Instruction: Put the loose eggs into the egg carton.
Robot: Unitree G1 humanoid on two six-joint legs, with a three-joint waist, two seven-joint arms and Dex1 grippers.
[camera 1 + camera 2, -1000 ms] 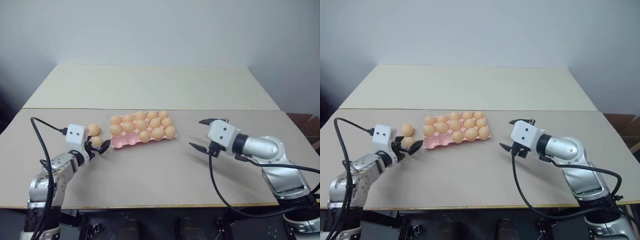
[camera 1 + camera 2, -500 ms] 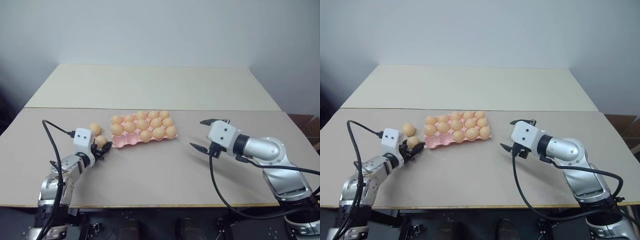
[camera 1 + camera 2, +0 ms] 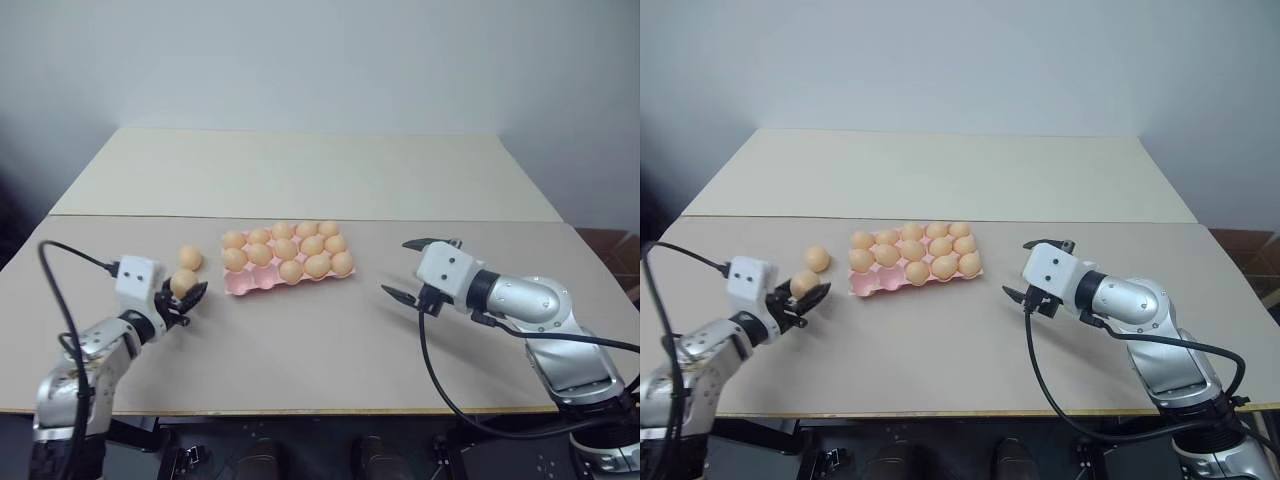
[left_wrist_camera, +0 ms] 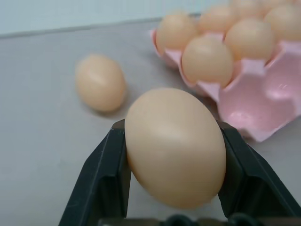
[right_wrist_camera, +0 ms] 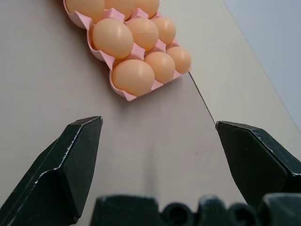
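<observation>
My left gripper [image 3: 186, 293] is shut on one loose egg [image 3: 182, 283], held a little above the table to the left of the egg carton [image 3: 250, 283]. In the left wrist view this pale orange egg [image 4: 175, 146] sits clamped between the two black fingers [image 4: 101, 179]. A second loose egg [image 3: 190, 257] lies on the table just beyond it, also seen as the egg [image 4: 100, 82] beside the carton [image 4: 282, 84]. The pink carton holds several eggs, and its front left cups are bare. My right gripper [image 3: 400, 268] hangs open to the right of the carton, with nothing in it [image 5: 157, 125].
The tan table [image 3: 300, 350] runs wide in front of the carton, and a second, paler tabletop [image 3: 300, 170] adjoins it behind. A black cable [image 3: 70, 255] loops from the left wrist. A pale wall stands at the back.
The left gripper, open around the nearer loose egg a second ago, has shut on it and lifted it off the table, drawing back to the left. The right arm has kept still.
</observation>
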